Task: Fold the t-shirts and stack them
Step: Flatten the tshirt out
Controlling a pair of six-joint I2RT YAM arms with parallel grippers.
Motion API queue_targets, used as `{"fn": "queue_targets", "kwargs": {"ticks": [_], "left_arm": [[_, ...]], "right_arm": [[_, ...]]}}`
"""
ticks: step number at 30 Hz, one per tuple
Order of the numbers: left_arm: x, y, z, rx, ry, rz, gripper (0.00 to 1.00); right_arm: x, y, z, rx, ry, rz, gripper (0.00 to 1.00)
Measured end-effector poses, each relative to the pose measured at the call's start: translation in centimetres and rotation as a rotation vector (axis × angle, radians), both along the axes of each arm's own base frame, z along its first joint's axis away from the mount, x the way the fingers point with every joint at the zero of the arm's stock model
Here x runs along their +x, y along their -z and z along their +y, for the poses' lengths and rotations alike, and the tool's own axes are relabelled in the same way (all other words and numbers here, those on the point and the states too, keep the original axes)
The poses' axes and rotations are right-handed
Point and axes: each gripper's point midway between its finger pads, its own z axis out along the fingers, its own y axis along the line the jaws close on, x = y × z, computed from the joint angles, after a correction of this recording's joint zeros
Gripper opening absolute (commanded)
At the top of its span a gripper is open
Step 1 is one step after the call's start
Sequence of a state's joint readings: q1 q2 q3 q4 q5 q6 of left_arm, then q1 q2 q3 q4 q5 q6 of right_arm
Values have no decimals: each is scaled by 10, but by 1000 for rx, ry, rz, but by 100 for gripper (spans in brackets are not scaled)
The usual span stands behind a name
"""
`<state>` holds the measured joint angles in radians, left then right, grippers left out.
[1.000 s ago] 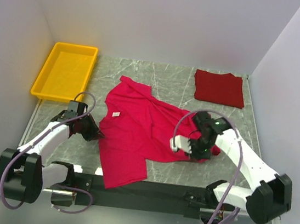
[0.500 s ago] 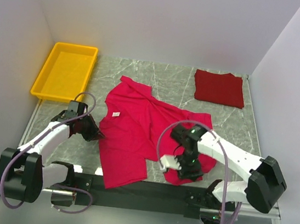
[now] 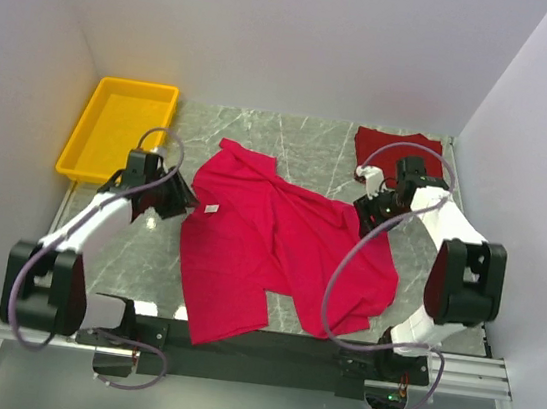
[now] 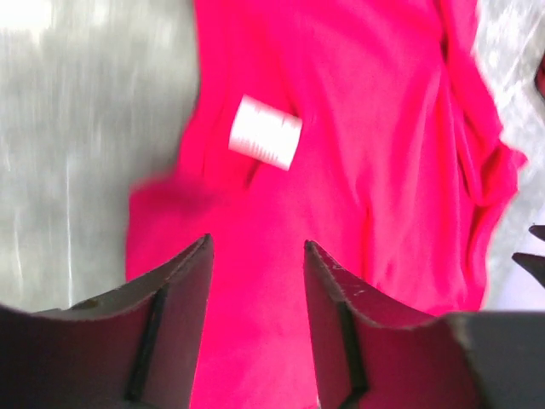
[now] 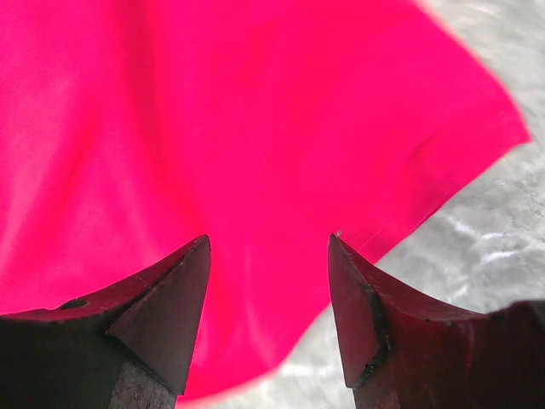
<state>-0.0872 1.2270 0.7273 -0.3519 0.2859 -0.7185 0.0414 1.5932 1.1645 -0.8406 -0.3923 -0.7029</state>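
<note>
The crimson-pink t-shirt [image 3: 278, 246] lies spread open on the marble table, its white neck label [image 3: 211, 208] showing near the left edge. The darker maroon t-shirt [image 3: 401, 153] lies folded at the back right, partly behind my right arm. My left gripper [image 3: 184, 198] hovers open at the pink shirt's left edge. In the left wrist view the pink t-shirt [image 4: 358, 170] and label [image 4: 266, 143] lie below the empty left gripper [image 4: 257, 245]. My right gripper [image 3: 363, 219] is open over the shirt's upper right corner. The right gripper [image 5: 269, 239] holds nothing above the pink t-shirt [image 5: 213, 128].
A yellow plastic tray [image 3: 120, 129] stands at the back left corner. White walls close in the table on the left, back and right. Bare marble [image 5: 477, 256] shows beside the shirt's corner in the right wrist view.
Both grippers have opened. The right arm swung from the near front to the back right, leaving the shirt's right part spread flat. The left gripper shifted a little toward the back.
</note>
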Motion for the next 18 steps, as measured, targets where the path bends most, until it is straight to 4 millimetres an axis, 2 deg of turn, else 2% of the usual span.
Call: {"fn": "queue_targets", "kwargs": {"ticks": [5,11,15,18], "left_arm": [[60,-1,4,84,45,-72,56],[127,-4,7,173,114,-159,56],[158,7,8,214,153,-167,56],[172,21,7,232,177,-152,54]], "right_arm": [[39,34,-24,19,251,10,63],[80,47,-50,5,409,-18,63],[97,49,-52,13,435,-29,62],[104,54,-52,16,444,-23,61]]}}
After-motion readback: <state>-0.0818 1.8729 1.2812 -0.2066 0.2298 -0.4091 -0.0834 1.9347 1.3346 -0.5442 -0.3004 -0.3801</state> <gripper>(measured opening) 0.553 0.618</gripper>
